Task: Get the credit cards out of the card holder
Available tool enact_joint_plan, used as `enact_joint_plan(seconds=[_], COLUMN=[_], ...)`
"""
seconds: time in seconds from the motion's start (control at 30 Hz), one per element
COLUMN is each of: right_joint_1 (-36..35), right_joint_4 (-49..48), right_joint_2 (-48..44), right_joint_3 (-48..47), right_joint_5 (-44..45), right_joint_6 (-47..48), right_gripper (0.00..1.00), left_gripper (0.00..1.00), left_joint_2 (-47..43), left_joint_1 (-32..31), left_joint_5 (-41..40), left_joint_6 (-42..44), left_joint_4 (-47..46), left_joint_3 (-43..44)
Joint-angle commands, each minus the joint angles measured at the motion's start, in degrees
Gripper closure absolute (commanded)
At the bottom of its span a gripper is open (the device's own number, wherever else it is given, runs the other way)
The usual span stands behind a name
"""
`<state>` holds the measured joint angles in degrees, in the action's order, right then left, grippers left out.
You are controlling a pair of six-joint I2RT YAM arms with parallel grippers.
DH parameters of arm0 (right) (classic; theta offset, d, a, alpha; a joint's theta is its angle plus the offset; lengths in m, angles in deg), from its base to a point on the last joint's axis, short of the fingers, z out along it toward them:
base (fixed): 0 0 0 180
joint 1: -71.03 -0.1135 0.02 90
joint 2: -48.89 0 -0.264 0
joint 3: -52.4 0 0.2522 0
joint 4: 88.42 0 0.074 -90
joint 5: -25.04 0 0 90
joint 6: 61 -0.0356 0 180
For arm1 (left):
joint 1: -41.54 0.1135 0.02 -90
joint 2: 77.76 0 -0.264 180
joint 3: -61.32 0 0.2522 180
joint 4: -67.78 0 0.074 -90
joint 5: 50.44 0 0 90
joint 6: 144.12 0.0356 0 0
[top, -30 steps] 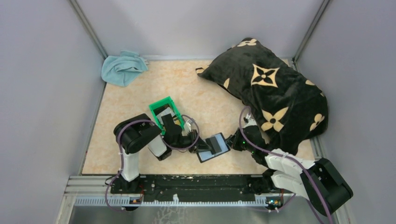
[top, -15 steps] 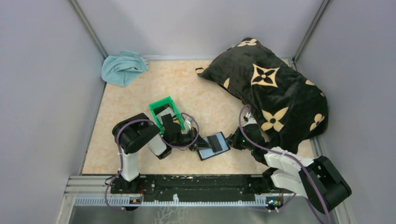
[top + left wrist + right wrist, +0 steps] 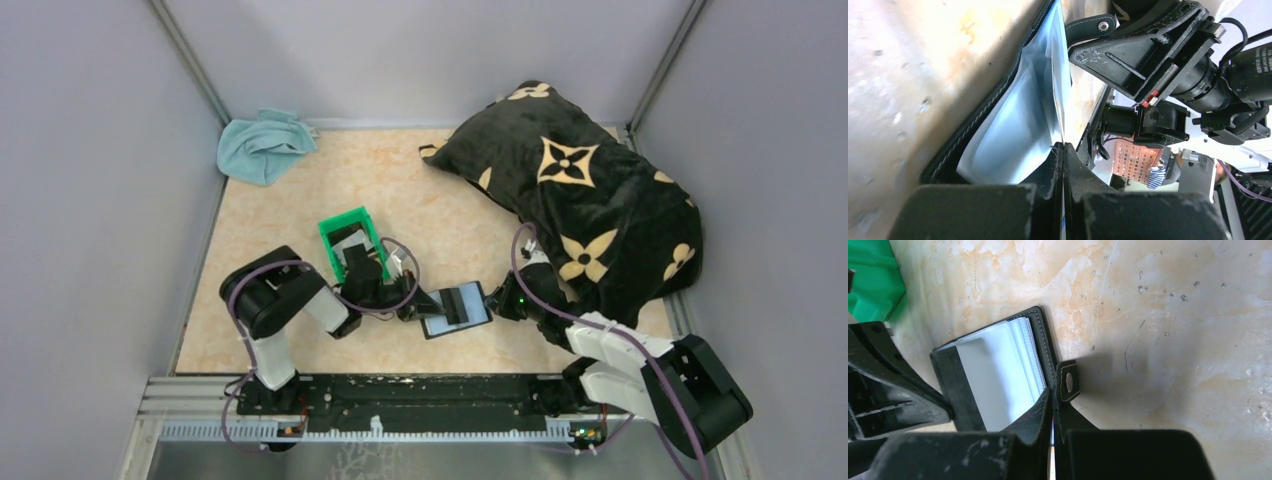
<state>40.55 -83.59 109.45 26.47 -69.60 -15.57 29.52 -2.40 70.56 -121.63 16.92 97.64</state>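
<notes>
The card holder [image 3: 457, 307] lies open on the table between my two grippers, its glossy grey-blue panels [image 3: 1013, 135] [image 3: 995, 377] facing up. At the holder's left edge, my left gripper [image 3: 412, 305] [image 3: 1063, 150] is shut on a thin pale sheet edge that looks like one of the holder's clear sleeves. My right gripper [image 3: 497, 301] [image 3: 1052, 400] is shut on the holder's right edge beside its strap tab [image 3: 1068, 382]. Credit cards [image 3: 352, 243], pale and dark, lie in the green bin [image 3: 333, 228].
A black pillow with tan flowers [image 3: 580, 195] fills the back right, touching the right arm. A light blue cloth [image 3: 262, 145] lies in the back left corner. The green bin [image 3: 870, 275] stands just behind the left gripper. Grey walls enclose the table.
The left gripper's jaws have closed at the holder's left edge. The left arm's elbow has swung left, and the holder has shifted slightly left. The right gripper has stayed shut in place.
</notes>
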Motion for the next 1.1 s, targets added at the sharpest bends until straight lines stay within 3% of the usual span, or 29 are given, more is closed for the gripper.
enact_joint_plan(seconds=[0.0, 0.37, 0.57, 0.63, 0.77, 0.8, 0.93, 1.07], right_joint_1=[0.68, 0.68, 0.68, 0.68, 0.68, 0.68, 0.77, 0.82], right_joint_4=[2.22, 1.65, -3.41, -6.36, -16.2, -17.04, -21.29, -23.4], right_joint_2=[-0.26, -4.01, -9.32, -9.95, -13.1, -13.82, -14.93, -14.35], right_joint_3=[-2.61, -4.49, -5.54, -5.96, -3.92, -3.96, -3.84, -3.49], right_joint_5=[0.87, -4.12, -12.29, -17.55, -22.36, -22.75, -24.97, -26.8], right_joint_6=[1.4, 5.76, 9.21, 9.35, 5.88, 5.83, 5.25, 4.4], right_gripper=[1.0, 1.0, 1.0, 0.99, 0.64, 0.59, 0.48, 0.46], left_gripper=[1.0, 1.0, 1.0, 1.0, 1.0, 1.0, 1.0, 1.0], left_joint_2=[-6.91, -27.48, -30.14, -29.47, -30.39, -30.78, -31.46, -31.19], left_joint_1=[2.97, 3.95, 5.13, 5.27, 5.52, 5.61, 5.62, 5.71], left_joint_5=[-1.0, -5.68, -4.53, -1.71, 0.57, 0.64, 1.42, 3.01], left_joint_6=[6.1, 21.19, 25.38, 24.57, 20.63, 20.02, 19.56, 19.12], left_joint_4=[8.31, 34.77, 37.13, 33.64, 24.22, 22.67, 21.7, 22.01], left_joint_3=[-2.68, 1.05, 4.1, 4.16, 2.38, 2.57, 6.36, 9.06])
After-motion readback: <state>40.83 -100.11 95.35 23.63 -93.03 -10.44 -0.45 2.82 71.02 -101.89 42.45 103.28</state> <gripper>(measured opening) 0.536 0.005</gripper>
